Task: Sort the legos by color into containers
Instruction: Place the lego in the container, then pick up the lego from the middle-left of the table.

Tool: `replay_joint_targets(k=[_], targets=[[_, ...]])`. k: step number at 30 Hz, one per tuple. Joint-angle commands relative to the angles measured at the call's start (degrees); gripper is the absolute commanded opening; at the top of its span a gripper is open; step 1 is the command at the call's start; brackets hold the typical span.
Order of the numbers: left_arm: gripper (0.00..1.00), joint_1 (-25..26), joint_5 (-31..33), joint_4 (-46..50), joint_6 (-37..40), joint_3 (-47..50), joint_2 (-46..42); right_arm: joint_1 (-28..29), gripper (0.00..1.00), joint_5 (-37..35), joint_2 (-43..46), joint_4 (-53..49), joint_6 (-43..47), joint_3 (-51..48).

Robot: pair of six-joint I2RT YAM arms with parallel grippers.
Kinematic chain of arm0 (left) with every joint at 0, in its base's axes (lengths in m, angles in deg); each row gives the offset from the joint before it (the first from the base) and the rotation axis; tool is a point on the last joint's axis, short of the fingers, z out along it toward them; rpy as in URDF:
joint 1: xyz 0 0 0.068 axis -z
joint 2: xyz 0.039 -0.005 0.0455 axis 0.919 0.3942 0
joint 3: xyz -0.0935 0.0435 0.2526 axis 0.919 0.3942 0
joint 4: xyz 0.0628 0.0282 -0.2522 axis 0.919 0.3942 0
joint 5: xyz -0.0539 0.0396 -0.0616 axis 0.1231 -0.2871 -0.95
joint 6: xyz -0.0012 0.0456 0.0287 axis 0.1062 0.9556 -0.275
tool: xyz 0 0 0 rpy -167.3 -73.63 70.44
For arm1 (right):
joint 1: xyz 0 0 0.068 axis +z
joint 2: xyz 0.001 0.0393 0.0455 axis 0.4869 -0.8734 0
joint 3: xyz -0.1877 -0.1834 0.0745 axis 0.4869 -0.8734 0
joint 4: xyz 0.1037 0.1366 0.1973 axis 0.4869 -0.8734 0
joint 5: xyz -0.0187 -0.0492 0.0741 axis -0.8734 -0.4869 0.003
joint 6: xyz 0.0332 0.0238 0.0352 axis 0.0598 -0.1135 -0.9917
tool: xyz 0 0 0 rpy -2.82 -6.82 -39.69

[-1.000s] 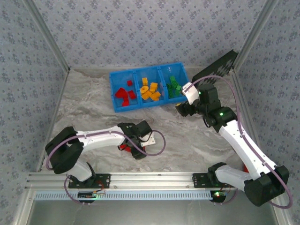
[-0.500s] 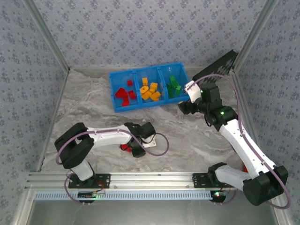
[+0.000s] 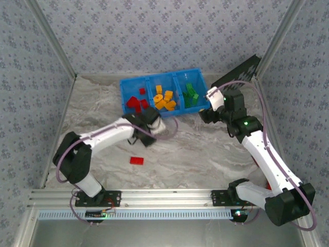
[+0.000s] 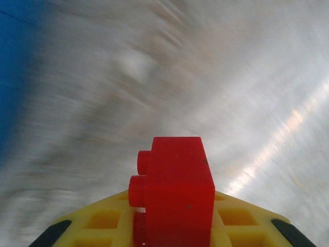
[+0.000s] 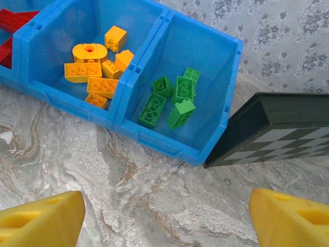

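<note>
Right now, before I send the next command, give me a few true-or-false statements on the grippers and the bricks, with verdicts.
1. The left gripper is shut on a red brick. True.
2. The green bricks lie in the middle compartment of the blue tray. False: they lie in the end compartment next to the checker panel; the middle one holds the orange bricks.
3. The right gripper holds a green brick. False: it is open and empty, over the table in front of the tray.
4. A flat red piece lies loose on the table. True.
</note>
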Motion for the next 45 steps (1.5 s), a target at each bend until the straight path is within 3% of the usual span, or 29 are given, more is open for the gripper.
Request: replay_joint_targets(k=[1, 8, 12, 25, 37, 45], targets=[[0.19, -7.85, 3.75, -4.62, -5.43, -9.69, -0.46, -0.51, 0.85, 1.40, 0.98, 2.45, 0.41, -1.60], [0.19, -17.46, 3.13, -1.37, -9.27, -29.90, 13.82, -1.08, 0.84, 1.29, -1.42, 3.41, -0.20, -0.64], [0.18, -20.71, 2.57, 2.85, -11.23, -40.02, 23.65, -0.69, 0.82, 6.31, -2.35, 3.43, -2.27, 0.93], [0.20, -23.70, -2.19, 4.97, -16.77, -54.06, 41.88, 2.39, 0.81, 2.66, -7.00, 0.58, -2.46, 4.12], [0.52, -23.79, -2.66, 3.32, -17.81, -50.98, 38.77, 4.34, 0.79, -1.35, -9.90, -1.25, -0.05, 8.41], [0.53, -23.13, -2.40, 5.50, -15.66, -45.89, 24.76, 6.21, 0.79, -1.83, -8.67, 0.00, -1.32, 9.81]])
